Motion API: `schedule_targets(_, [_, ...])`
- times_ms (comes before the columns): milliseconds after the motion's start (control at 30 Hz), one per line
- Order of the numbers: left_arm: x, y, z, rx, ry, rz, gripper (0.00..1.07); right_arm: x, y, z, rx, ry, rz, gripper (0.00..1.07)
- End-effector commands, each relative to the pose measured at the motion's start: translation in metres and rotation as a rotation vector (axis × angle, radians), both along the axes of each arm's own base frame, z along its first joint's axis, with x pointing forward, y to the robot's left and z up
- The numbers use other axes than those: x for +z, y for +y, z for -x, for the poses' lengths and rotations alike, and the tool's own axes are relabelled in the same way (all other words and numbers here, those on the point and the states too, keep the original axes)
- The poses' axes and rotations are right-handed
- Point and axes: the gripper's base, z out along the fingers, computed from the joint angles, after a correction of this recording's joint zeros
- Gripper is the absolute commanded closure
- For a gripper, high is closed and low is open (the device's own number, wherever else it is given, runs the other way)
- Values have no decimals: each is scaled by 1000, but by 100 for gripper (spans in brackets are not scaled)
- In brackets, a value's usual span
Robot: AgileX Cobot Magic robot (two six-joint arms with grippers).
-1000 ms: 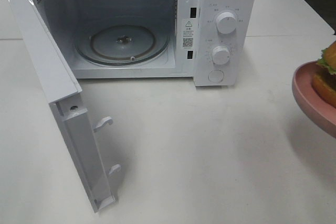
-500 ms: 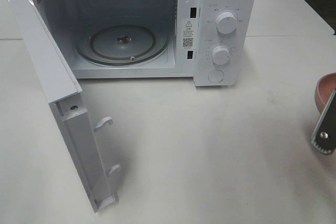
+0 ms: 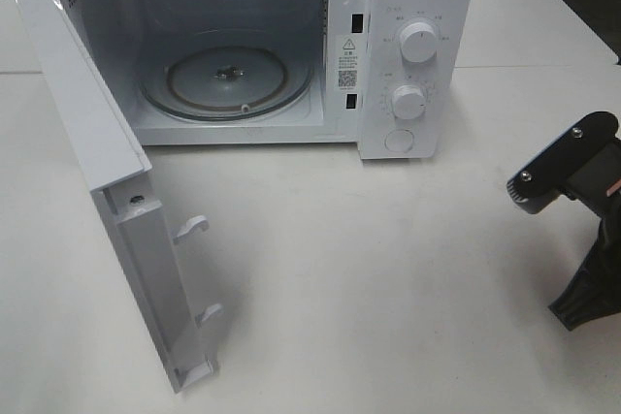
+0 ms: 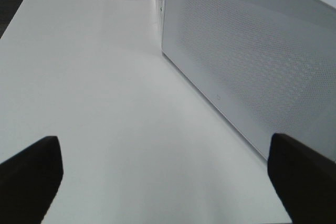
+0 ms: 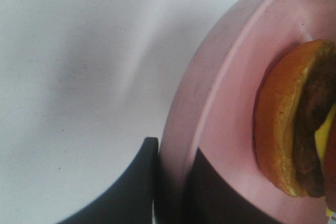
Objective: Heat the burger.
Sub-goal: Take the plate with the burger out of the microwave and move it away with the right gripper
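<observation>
The burger [image 5: 294, 124], with a golden-brown bun, dark patty and a bit of yellow cheese, lies on a pink plate [image 5: 220, 82] in the right wrist view. My right gripper [image 5: 173, 195] is shut on the plate's rim, with one dark finger [image 5: 139, 182] on each side. In the high view only the black right arm [image 3: 572, 162] shows at the right edge; plate and burger are out of that view. My left gripper [image 4: 168, 182] is open and empty above the table, beside the microwave door's outer face [image 4: 247, 61].
The white microwave [image 3: 417, 55] stands at the back with its door [image 3: 107, 172] swung wide open to the left. The glass turntable [image 3: 228, 79] inside is bare. The white table [image 3: 388, 269] spreads in front of it.
The pink plate with the burger has moved right, out of the high view. The black right arm has swung into view at the right edge. The microwave has not moved.
</observation>
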Motion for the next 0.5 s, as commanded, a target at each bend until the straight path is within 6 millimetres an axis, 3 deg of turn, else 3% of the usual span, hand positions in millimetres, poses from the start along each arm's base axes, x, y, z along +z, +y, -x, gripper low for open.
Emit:
schedule_targets(33, [-1,0,0,4,-4,-1,8,-2,2,-14,-93,-62,58,107])
schedule_targets(500, [-1,0,0,4,-4,-1,8,-38,8,-24,-219,-72,109,104])
